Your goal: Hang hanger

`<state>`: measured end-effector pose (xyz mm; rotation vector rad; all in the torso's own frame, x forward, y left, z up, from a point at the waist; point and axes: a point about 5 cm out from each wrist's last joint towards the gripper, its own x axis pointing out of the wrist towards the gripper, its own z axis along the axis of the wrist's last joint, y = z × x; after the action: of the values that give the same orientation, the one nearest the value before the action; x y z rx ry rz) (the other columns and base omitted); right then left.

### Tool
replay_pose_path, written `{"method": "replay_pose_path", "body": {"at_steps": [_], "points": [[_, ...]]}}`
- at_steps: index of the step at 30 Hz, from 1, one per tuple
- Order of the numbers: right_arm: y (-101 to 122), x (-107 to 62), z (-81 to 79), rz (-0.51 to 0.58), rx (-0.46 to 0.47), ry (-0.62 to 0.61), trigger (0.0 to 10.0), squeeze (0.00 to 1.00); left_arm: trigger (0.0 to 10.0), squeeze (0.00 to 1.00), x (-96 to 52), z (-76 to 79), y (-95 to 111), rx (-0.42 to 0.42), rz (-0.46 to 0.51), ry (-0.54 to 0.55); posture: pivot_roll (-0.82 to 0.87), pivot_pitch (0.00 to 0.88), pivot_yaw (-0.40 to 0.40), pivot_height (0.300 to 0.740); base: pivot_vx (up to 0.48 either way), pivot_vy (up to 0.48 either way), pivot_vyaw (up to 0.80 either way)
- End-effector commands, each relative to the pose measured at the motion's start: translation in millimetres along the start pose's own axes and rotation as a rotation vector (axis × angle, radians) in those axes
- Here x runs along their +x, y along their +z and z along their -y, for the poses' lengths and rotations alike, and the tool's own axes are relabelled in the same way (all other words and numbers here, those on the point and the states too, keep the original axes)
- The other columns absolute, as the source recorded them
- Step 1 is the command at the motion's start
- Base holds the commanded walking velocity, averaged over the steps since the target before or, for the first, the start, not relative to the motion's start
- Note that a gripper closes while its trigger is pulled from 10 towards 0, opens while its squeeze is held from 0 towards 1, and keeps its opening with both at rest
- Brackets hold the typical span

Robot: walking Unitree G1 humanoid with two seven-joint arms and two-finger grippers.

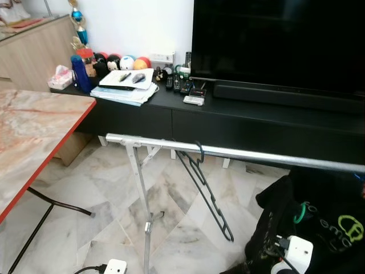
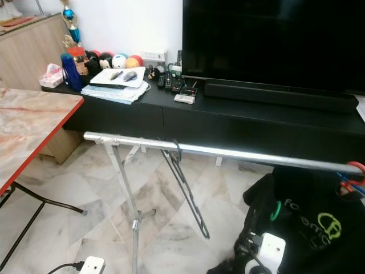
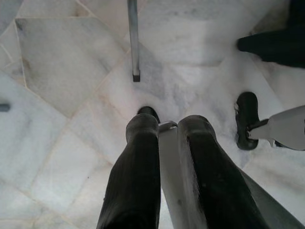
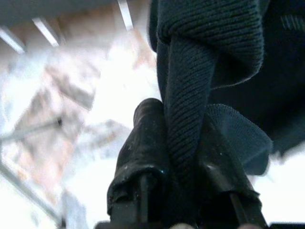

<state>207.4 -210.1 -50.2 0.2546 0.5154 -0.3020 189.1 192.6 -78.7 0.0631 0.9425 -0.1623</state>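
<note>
We see the hanger already hooked on the rail; our right claw, beside it, grips dark cloth.

Left gripper fingers near-closed, pointed downward; right gripper fingers clamped together.

A silver rail runs across the room on a thin metal stand. A black hanger hangs from the rail by its hook and tilts down toward the marble floor. Dark clothing hangs at the right end, near a red hanger. Behind stands a black cabinet carrying a large television. A marble-top table is at the left.
</note>
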Motion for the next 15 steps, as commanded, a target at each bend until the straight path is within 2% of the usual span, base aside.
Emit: {"method": "replay_pose_path", "body": {"at_steps": [1, 8, 15], "points": [[-3.0, 0.0, 4.4, -0.027, -0.016, -0.009, 10.0, 0.00, 10.0, 0.00, -1.4, -0.1, -8.6, -0.002, -0.030, 0.003, -0.04, 0.009, 0.004, 0.740, -0.330, 0.000, 0.00], [-23.9, -3.9, 8.6, -0.169, -0.037, -0.040, 10.0, 0.00, 10.0, 0.00, -1.6, -1.6, -7.8, -0.005, -0.028, 0.009, -0.04, 0.008, 0.007, 0.740, -0.327, 0.000, 0.00], [-28.4, -5.0, 9.5, -0.199, -0.010, -0.069, 10.0, 0.00, 10.0, 0.00, -1.5, -2.7, -5.9, -0.005, -0.022, 0.008, -0.03, 0.009, 0.008, 0.740, -0.322, 0.000, 0.00]]}}
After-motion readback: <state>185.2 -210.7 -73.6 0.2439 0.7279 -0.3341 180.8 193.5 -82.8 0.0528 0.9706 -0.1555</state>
